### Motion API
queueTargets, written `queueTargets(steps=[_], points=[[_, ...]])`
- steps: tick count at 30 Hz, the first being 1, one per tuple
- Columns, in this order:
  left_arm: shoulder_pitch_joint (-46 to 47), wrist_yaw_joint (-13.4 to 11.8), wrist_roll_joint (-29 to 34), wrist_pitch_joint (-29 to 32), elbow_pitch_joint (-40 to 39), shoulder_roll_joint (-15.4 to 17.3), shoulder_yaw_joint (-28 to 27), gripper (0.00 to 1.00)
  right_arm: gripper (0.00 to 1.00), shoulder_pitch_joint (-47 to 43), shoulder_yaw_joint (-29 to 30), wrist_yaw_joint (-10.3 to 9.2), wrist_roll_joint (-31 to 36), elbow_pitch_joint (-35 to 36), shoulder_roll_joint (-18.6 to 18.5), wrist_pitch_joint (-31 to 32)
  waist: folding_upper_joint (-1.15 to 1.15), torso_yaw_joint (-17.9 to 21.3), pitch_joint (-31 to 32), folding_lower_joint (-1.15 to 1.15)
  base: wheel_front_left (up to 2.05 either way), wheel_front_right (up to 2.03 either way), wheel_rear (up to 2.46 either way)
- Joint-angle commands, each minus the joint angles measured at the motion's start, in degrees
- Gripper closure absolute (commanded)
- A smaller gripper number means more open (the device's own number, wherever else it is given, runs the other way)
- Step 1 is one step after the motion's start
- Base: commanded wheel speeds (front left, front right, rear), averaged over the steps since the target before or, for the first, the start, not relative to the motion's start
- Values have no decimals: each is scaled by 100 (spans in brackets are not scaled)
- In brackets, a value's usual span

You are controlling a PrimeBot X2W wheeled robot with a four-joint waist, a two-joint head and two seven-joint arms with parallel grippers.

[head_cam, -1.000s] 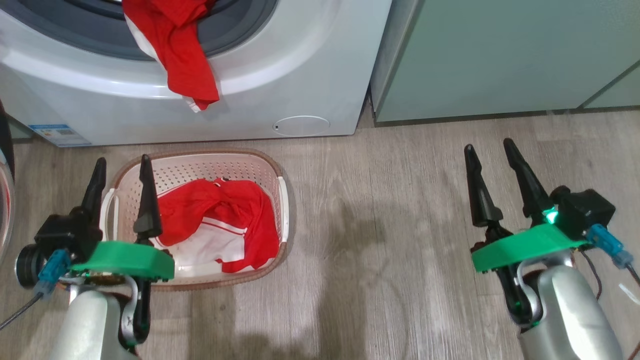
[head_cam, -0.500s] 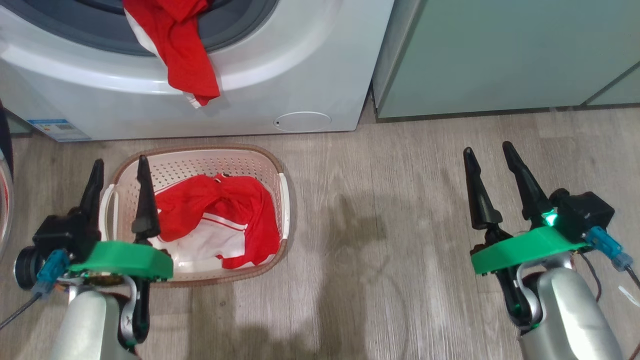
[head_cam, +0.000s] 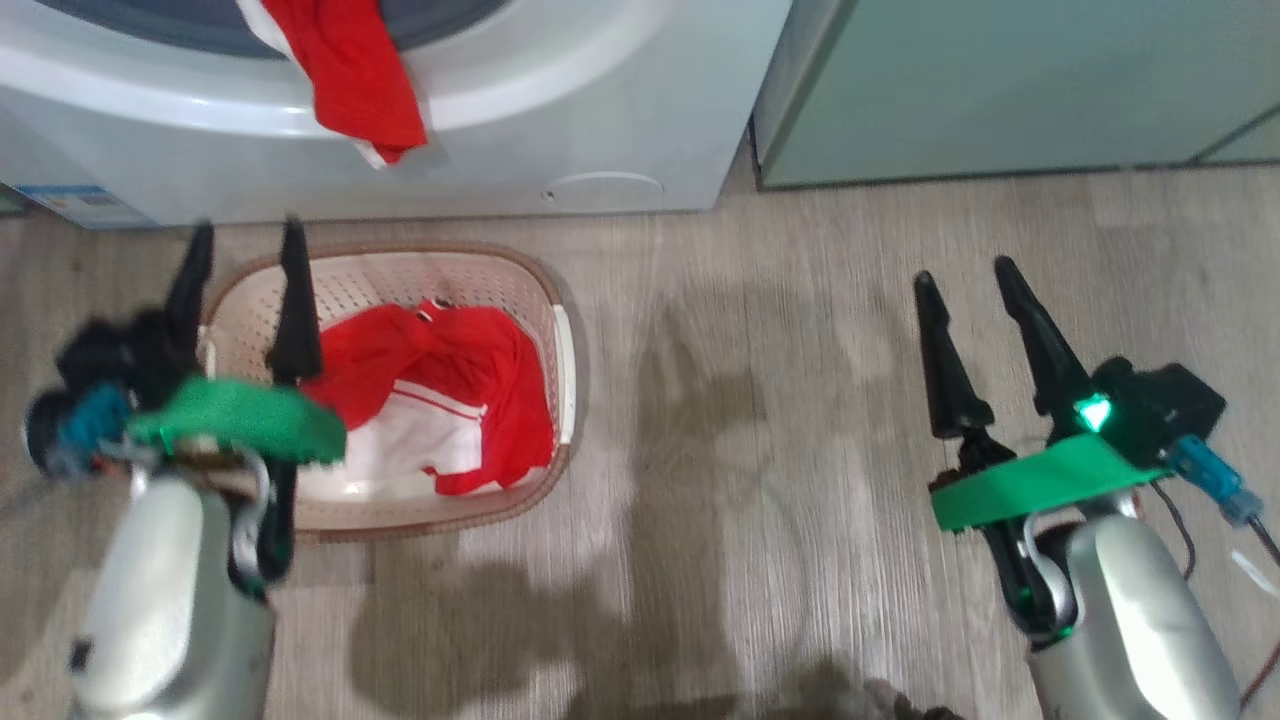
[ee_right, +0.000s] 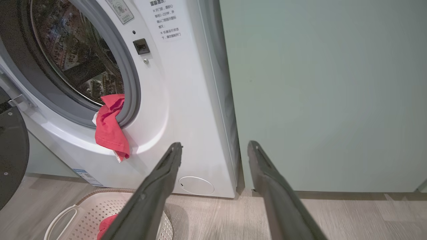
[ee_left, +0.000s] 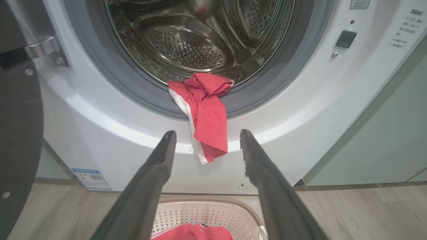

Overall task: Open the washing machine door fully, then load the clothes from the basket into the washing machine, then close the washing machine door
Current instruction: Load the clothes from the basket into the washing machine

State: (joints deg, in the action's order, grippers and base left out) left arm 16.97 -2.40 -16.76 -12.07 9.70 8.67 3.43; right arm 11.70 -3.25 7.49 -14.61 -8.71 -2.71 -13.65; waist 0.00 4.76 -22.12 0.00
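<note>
The washing machine stands with its black-rimmed door swung open to the left. One piece of the red clothes hangs over the grey seal out of the steel drum. More red and white clothes lie in the cream basket on the floor in front of the machine. My left gripper is open over the basket's left rim, holding nothing and pointing at the hanging garment. My right gripper is open and holds nothing over bare floor, well right of the basket.
Pale green cabinets stand directly to the right of the washing machine. Wood-look floor stretches between the basket and my right arm. The open door juts out on the machine's left side.
The head view has tilted, so the machine and basket sit higher in the picture. My left arm is blurred and has moved a little towards the machine. Both grippers stay open.
</note>
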Motion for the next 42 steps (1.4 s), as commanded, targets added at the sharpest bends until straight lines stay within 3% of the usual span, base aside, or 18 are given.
queueTargets(steps=[1,10,16,27,34,35,36,38,39,42], points=[[384,45,-36,84,-54,172,-192,0,0,192,-193,0,-16,214,-17,-5,0,80,-212,0,0,0,0],[2428,412,-237,1038,981,694,-180,0,0,565,-514,0,-281,139,-17,-96,0,615,-973,0,0,0,0],[3344,491,-289,1759,1737,1087,-207,0,0,733,-661,0,-538,38,-17,-130,0,935,-1234,0,0,0,0],[4468,501,-119,2941,2552,1856,-120,0,0,885,-743,0,-823,212,-17,-134,0,1231,-1552,0,0,0,0],[4836,574,-53,4121,2668,2115,121,2,0,921,-770,0,-955,255,-17,-134,0,1307,-1646,0,0,0,0],[4885,583,-37,4295,2657,2154,160,24,0,929,-773,0,-979,259,-17,-134,0,1317,-1661,0,0,0,0],[4927,588,-23,4441,2632,2186,194,55,0,937,-777,0,-1001,266,-17,-134,0,1326,-1675,0,0,0,0],[4998,566,33,4636,2555,2258,253,55,0,949,-795,0,-1044,283,-17,-134,0,1351,-1704,0,0,0,0],[5024,569,27,4733,2529,2277,265,100,0,958,-806,0,-1064,289,-17,-134,0,1365,-1716,0,0,0,0],[5106,556,44,4890,2400,2347,296,100,0,971,-831,0,-1114,304,-17,-134,0,1404,-1749,0,0,0,0]])
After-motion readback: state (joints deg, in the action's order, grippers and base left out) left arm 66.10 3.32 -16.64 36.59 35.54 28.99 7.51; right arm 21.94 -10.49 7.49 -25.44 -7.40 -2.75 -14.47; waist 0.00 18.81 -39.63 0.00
